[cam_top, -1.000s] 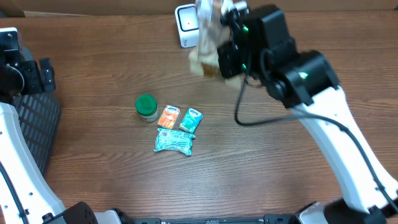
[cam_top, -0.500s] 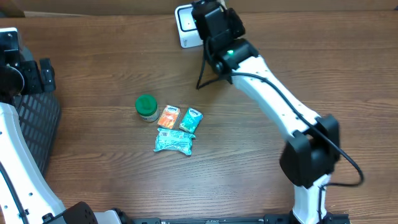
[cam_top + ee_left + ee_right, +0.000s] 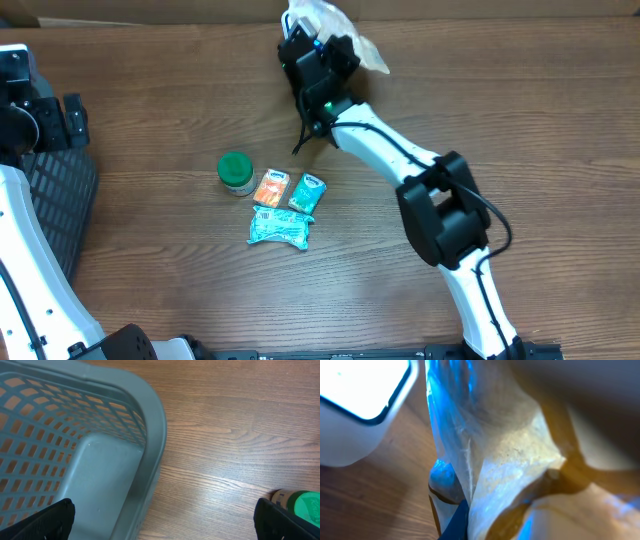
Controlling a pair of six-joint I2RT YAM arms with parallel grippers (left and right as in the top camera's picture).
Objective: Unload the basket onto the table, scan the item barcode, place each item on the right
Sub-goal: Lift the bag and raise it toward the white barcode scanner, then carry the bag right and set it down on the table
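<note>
Lit evenly and softly overhead, with faint shadows on the table (image 3: 520, 150). Sharp at the left wrist. Blurred badly at the right wrist, with white glare off the scanner (image 3: 355, 390) and blue tint on the bag (image 3: 490, 460).

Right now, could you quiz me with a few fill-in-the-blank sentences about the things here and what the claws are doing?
The right claw grips a bag made of clear ____.
The small jar has a ____ lid.
Near the grey basket, the left claw stands ____.
Missing words: plastic; green; open.
</note>
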